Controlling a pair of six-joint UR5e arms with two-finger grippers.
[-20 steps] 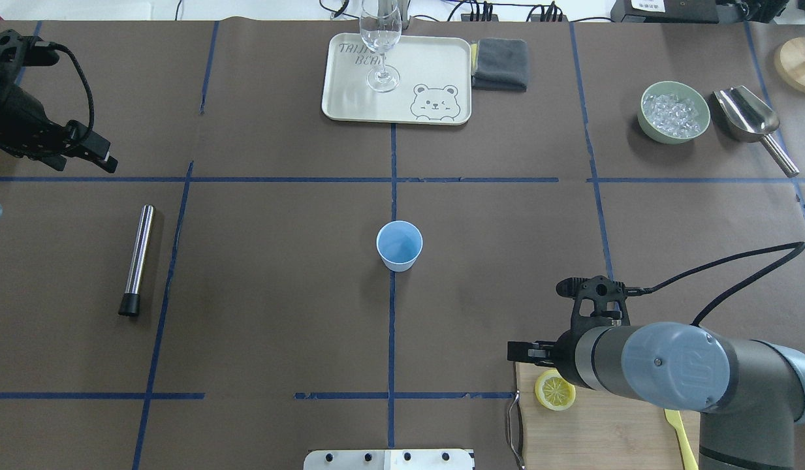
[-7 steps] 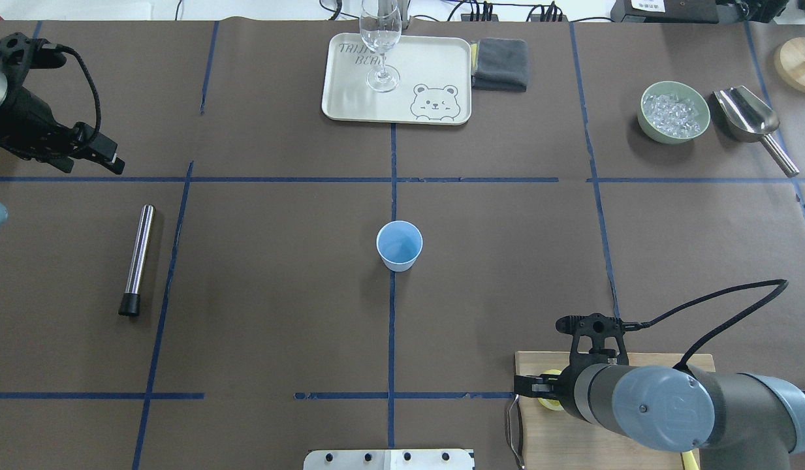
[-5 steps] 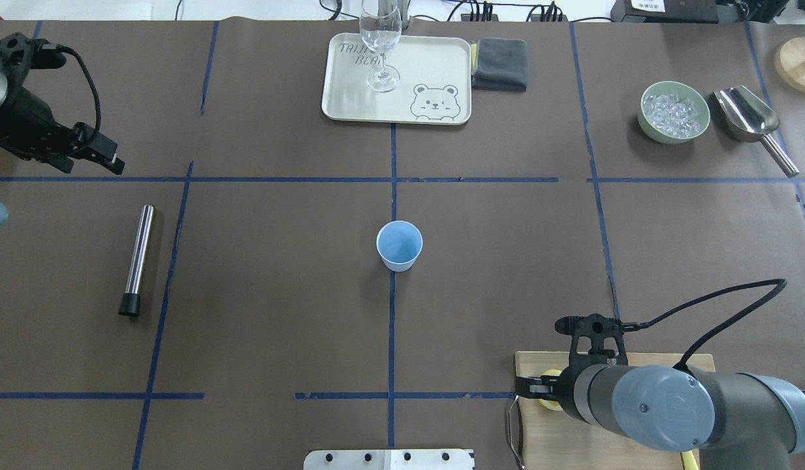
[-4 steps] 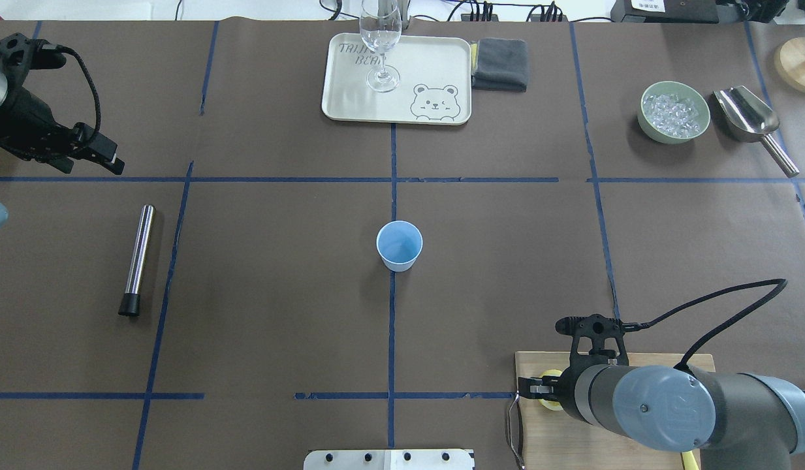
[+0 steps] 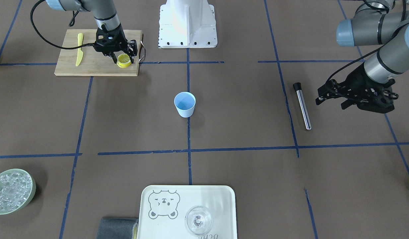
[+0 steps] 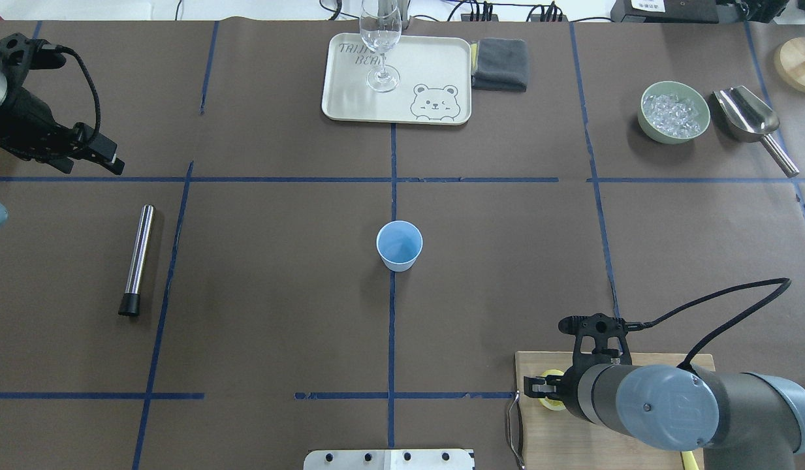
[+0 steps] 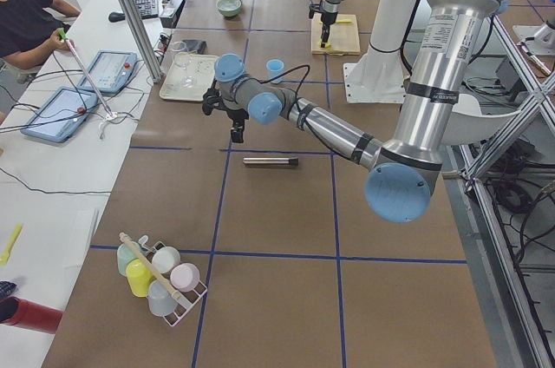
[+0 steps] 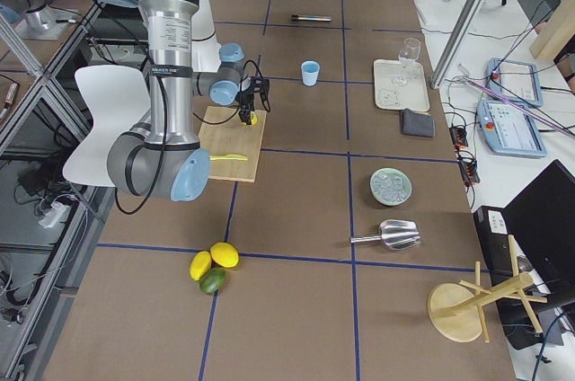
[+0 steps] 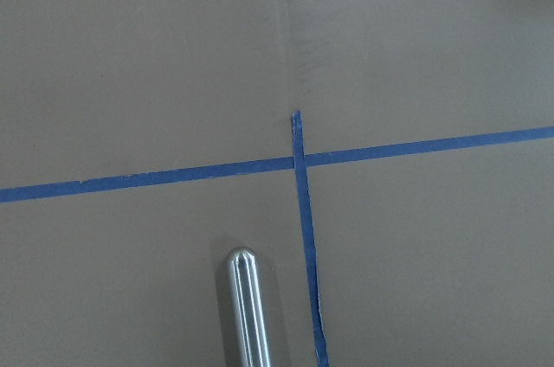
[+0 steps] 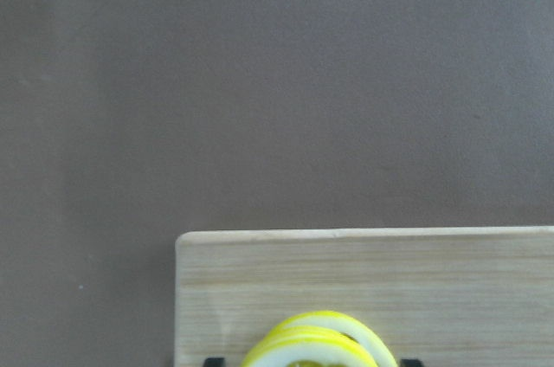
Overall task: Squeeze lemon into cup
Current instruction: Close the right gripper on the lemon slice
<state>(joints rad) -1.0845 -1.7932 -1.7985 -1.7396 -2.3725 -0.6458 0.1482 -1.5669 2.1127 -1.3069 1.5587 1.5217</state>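
The lemon (image 5: pixel 124 59) is a yellow slice on the wooden cutting board (image 5: pixel 91 68). The right wrist view shows two slices (image 10: pixel 316 345) lying together, with a black pad at each side. My right gripper (image 5: pixel 123 59) is down on the board with its jaws partly closed around the lemon; it also shows in the overhead view (image 6: pixel 544 388). The lemon still rests on the board. The light-blue cup (image 6: pixel 399 245) stands upright at the table's middle, also in the front-facing view (image 5: pixel 184 103). My left gripper (image 6: pixel 111 160) hovers open and empty at the far left.
A metal rod (image 6: pixel 138 258) lies below the left gripper. A yellow knife (image 5: pixel 79 49) lies on the board. A tray (image 6: pixel 441 65) with a stemmed glass (image 6: pixel 380 46), a grey cloth (image 6: pixel 500 63), a green ice bowl (image 6: pixel 674 111) and a scoop (image 6: pixel 748 117) line the far side.
My right gripper came down over the lemon on the board and its jaws narrowed around it. The left arm shifted slightly early on, then held still.
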